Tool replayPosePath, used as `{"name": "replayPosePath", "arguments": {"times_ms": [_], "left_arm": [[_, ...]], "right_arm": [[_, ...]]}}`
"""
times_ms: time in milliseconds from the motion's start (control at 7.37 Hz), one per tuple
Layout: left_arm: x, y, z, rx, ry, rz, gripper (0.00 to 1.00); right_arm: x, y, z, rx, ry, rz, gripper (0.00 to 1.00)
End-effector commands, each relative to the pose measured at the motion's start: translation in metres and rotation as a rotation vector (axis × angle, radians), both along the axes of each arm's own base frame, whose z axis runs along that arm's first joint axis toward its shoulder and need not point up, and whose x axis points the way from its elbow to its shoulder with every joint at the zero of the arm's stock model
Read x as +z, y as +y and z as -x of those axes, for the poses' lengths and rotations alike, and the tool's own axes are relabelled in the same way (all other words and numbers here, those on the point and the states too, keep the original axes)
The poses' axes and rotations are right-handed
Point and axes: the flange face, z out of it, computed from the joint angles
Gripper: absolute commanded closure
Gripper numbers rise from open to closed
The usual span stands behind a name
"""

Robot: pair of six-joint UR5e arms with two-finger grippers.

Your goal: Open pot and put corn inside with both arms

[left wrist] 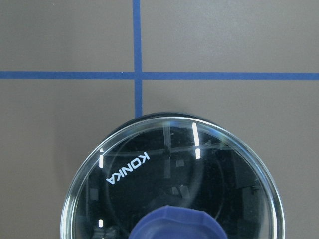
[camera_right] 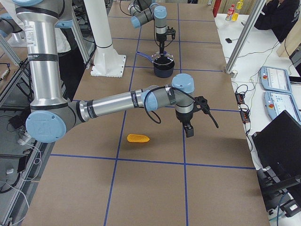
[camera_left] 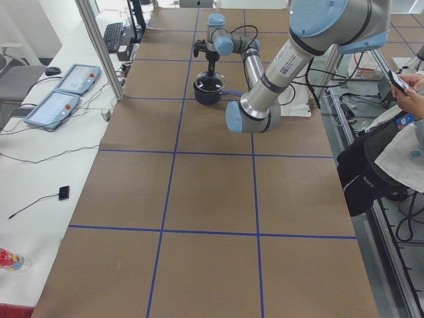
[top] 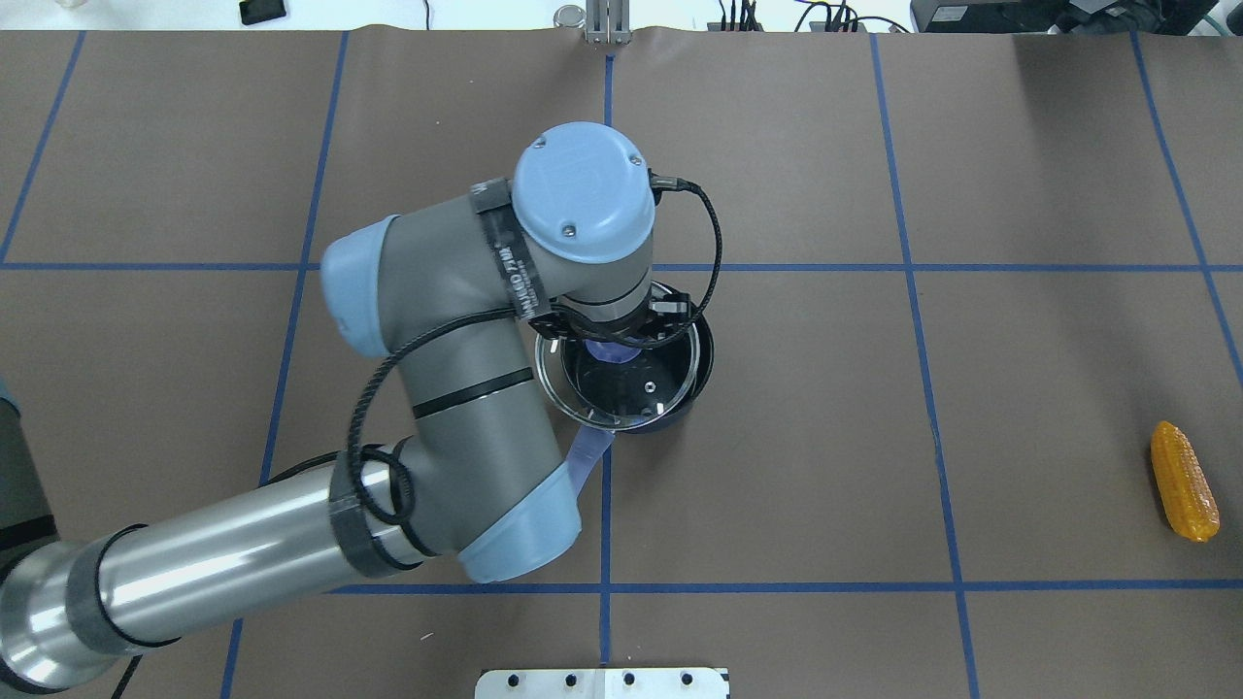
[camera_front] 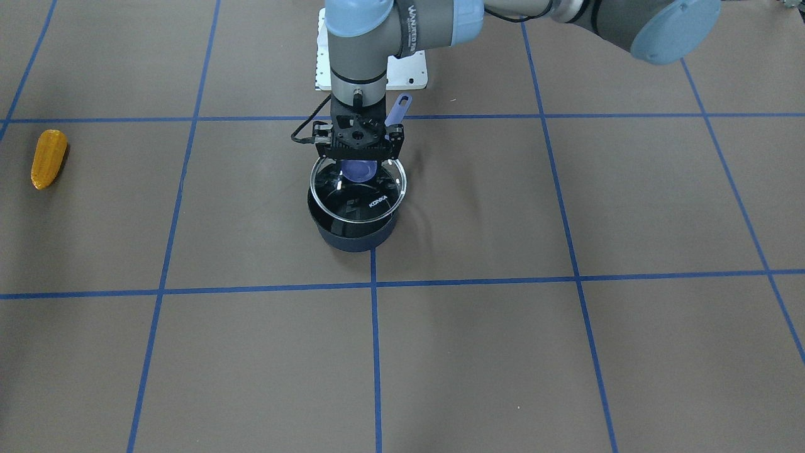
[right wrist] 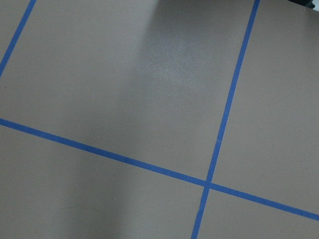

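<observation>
Purple knob (left wrist: 177, 226) of the glass lid (left wrist: 149, 169) fills the lower edge of the left wrist view, with the white lettering "KONKA" legible on the glass. The left gripper (camera_front: 359, 158) points straight down over the lid. Its fingers stand on either side of the knob and are clamped on it. The lid sits slightly raised and offset from the rim of the pot (camera_front: 352, 236), so that part of the black interior shows on one side in the overhead view. The pot stands upright on the brown table (camera_front: 566, 352), on a blue tape line near the table's middle. Its lavender handle (camera_front: 398, 108) points toward the robot's base.

The corn (top: 1183, 481) lies on its side on the table, well apart from the pot, toward the robot's right end.

The right gripper (camera_right: 189, 132) hangs above the table near the corn, not touching it. Whether its jaws are apart or together cannot be told. The right wrist view shows only table surface and tape lines.
</observation>
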Motion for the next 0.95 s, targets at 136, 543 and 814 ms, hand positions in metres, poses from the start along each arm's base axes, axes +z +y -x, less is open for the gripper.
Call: {"name": "replayPosePath", "arguments": {"times_ms": [136, 543, 814], "left_arm": [[0.093, 0.007, 0.133, 0.101, -0.109, -0.174, 0.82], [0.235, -0.03, 0.23, 0.234, -0.129, -0.27, 0.84], [0.331, -0.024, 0.304, 0.339, -0.164, -0.318, 0.84]], "right_arm": [[0.002, 0.0, 0.001, -0.002, 0.0, 0.005, 0.0], [0.004, 0.0, 0.003, -0.006, 0.001, 0.008, 0.0], [0.004, 0.0, 0.003, -0.006, 0.001, 0.008, 0.0]]}}
